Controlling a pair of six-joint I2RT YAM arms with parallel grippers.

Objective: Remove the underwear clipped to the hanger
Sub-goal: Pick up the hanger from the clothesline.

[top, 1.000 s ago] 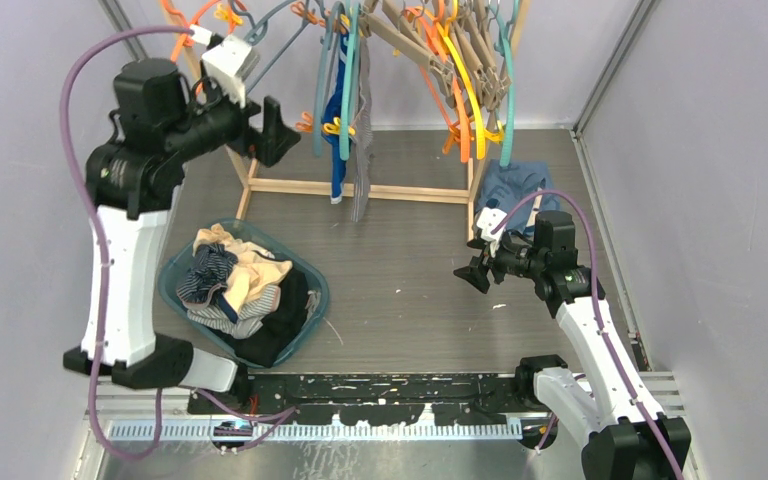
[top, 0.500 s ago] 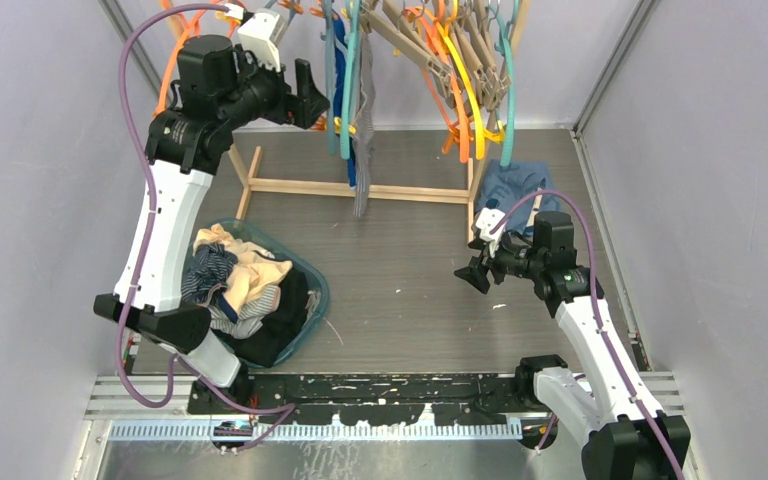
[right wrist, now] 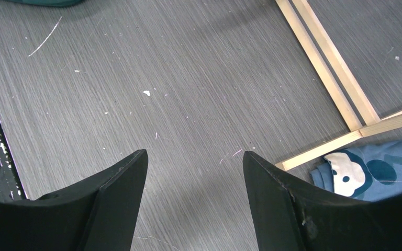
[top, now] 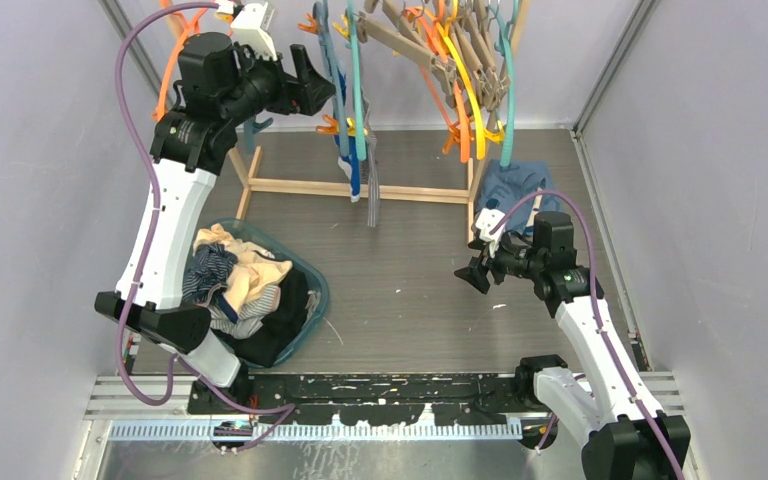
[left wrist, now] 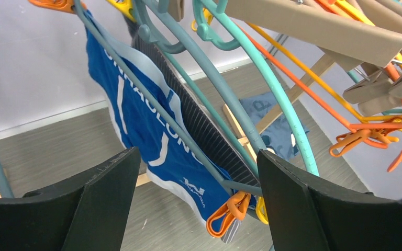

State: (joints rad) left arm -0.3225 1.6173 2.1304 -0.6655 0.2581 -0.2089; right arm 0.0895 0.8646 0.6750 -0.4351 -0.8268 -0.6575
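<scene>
A navy pinstriped underwear point(left wrist: 209, 130) hangs from the teal hanger behind, and a bright blue underwear from a grey-blue hanger point(left wrist: 199, 70), held at the lower corner by an orange clip point(left wrist: 235, 209). From above, the blue underwear point(top: 352, 170) and the pinstriped one point(top: 370, 195) dangle below the rack. My left gripper point(left wrist: 199, 152) is raised beside this hanger, open, with the garments seen between its fingers but apart from them. It shows in the top view as the left gripper point(top: 312, 88). My right gripper point(right wrist: 194, 153) hovers open over bare floor, also seen from above point(top: 470, 275).
Many teal, orange, yellow and wooden hangers point(top: 450, 60) crowd the wooden rack point(top: 360, 190). A teal basket point(top: 310, 275) of clothes sits at lower left. A blue cartoon-face garment point(top: 515, 185) lies by the rack's right foot, beside the rack base point(right wrist: 335, 78).
My left arm has swung right, bringing its gripper to the hanger. The hanging underwear has swung to the right. The right arm has not moved.
</scene>
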